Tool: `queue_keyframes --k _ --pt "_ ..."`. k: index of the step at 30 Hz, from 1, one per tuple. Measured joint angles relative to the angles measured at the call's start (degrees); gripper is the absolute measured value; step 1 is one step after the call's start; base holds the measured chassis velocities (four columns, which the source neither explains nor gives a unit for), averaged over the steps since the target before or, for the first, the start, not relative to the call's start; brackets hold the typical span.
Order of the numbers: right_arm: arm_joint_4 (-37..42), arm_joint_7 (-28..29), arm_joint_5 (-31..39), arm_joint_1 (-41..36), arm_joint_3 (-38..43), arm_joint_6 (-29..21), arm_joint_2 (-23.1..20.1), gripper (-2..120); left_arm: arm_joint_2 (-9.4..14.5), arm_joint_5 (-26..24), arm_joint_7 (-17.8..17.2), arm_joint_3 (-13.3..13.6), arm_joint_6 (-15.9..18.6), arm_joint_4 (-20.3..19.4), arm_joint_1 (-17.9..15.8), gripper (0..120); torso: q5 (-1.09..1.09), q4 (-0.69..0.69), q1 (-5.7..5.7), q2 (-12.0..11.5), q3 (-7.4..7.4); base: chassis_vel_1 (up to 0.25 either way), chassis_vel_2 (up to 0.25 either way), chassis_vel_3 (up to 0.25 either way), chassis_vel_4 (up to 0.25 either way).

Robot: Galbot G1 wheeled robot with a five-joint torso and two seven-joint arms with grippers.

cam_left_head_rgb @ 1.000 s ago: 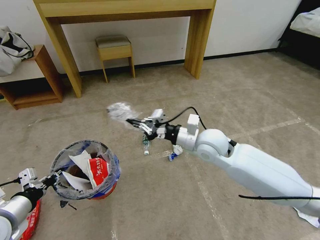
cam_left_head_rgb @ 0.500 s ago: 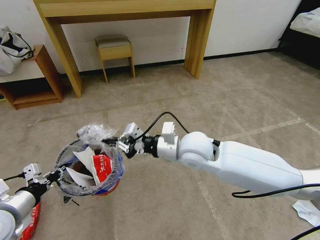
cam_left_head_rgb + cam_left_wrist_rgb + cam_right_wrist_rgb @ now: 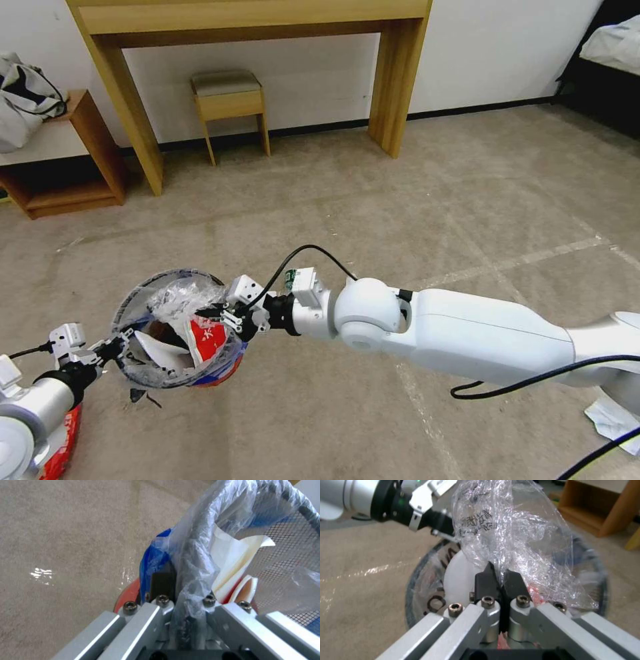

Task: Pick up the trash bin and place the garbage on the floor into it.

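My left gripper [image 3: 112, 347] holds the trash bin [image 3: 175, 373] off the floor [image 3: 333, 413], shut on its bag-lined rim [image 3: 195, 555] at the near left. White insoles [image 3: 157, 343] and a red wrapper [image 3: 208, 337] lie inside. My right gripper [image 3: 215, 311] reaches in from the right and hangs over the bin's mouth, shut on a crumpled piece of clear plastic [image 3: 181, 297]. In the right wrist view the plastic [image 3: 516, 535] bulges out past the closed gripper [image 3: 500, 577], with the bin rim [image 3: 416, 580] below it. A green-labelled bottle [image 3: 291, 277] peeks out behind the right wrist.
A wooden desk [image 3: 393, 80], a small stool [image 3: 230, 100] and a low shelf [image 3: 73, 167] stand along the back wall. White paper [image 3: 617, 420] lies on the floor at the lower right. A red object [image 3: 63, 440] sits under my left arm.
My right gripper has carried the clear plastic left and down, from above the bottle to over the bin's mouth. The left gripper has shifted the bin slightly up and right.
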Motion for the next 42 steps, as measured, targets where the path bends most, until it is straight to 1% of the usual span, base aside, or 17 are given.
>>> queue_keyframes --k 2,3,5,9,12,21,33,42 --pt "-1.35 0.33 0.14 0.87 -1.37 -0.6 2.19 0 0.2 -0.09 0.06 -0.17 0.0 -0.03 0.05 1 0.0 0.0 0.0 0.0 0.0 0.0 0.0 0.0 0.0" --pt "-1.35 0.33 0.14 0.87 -1.37 -0.6 2.19 0 0.2 -0.09 0.06 -0.17 0.0 -0.03 0.05 1 0.0 0.0 0.0 0.0 0.0 0.0 0.0 0.0 0.0" --pt "-2.89 1.24 0.14 1.4 -2.58 -1.47 4.91 0 0.38 -0.31 0.11 -0.25 0.0 -0.09 0.01 1 0.0 0.0 0.0 0.0 0.0 0.0 0.0 0.0 0.0" --pt "-3.69 1.76 0.14 1.63 -2.99 -2.36 6.33 0 0.41 -0.4 0.13 -0.26 0.0 -0.11 -0.03 1 0.0 0.01 0.0 0.0 0.0 0.0 0.0 0.0 0.0" --pt "-5.37 2.23 -0.03 1.87 -3.94 -2.86 8.47 0 0.41 -0.5 0.19 -0.19 0.0 -0.27 -0.15 1 0.0 0.0 0.0 0.0 0.0 0.0 0.0 0.0 0.0" --pt "-6.58 3.02 -0.41 1.86 -4.92 -3.46 9.03 0 0.28 -0.54 0.23 -0.04 0.0 -0.24 -0.39 1 0.0 0.0 0.0 0.0 0.0 0.0 0.0 0.0 0.0" --pt "-8.84 3.43 -1.68 -0.14 -5.41 -3.51 7.85 0 -0.16 -0.41 0.23 0.51 0.0 -0.17 -0.58 1 0.01 -0.01 0.0 0.0 0.0 0.0 0.0 0.0 0.0" --pt "-12.26 3.21 -2.11 -0.85 -6.0 -3.28 9.55 0 -0.54 -0.17 0.21 0.53 0.0 -0.02 -0.26 1 0.01 0.0 0.0 0.0 0.0 0.0 0.0 0.0 0.0"
